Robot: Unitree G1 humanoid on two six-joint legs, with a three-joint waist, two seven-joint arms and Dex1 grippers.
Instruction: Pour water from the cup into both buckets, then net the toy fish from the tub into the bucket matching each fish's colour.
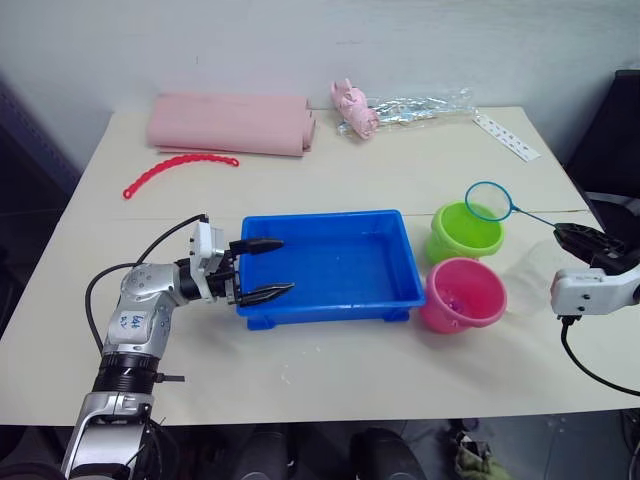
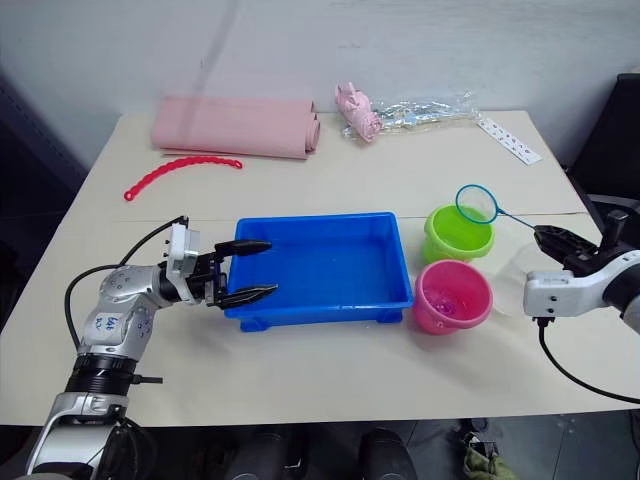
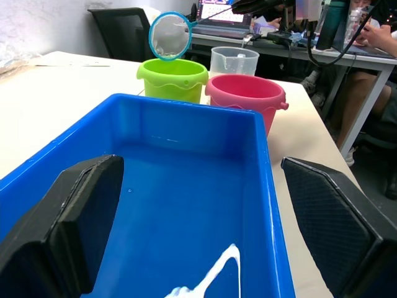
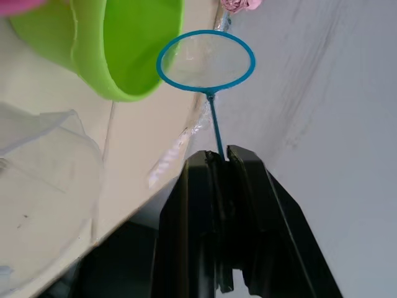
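The small round hoop net with blue rim and fine mesh is pinched by its thin handle between the pressed-together fingers of my right gripper, at the right edge of the left eye frame. Its hoop hangs above the far rim of the lime green round plastic bucket, right of centre.

My left gripper sits at left of centre with its two black fingers spread, straddling the near-left end wall of the shallow bright blue rectangular plastic tub and gripping nothing.

The hot pink round plastic bucket stands just below the green one, touching or nearly so. The clear frosted plastic measuring cup stands upright just beyond the two buckets in the left wrist view.

I see no toy fish on the tub floor. Something small and dark pink lies inside the pink bucket; I cannot tell what it is.

Judgement: pouring looks complete and the netting step is in hand, possibly at a drop over the green bucket. The next move calls for confirming whether any fish remain in the tub before swinging the hoop back over it.
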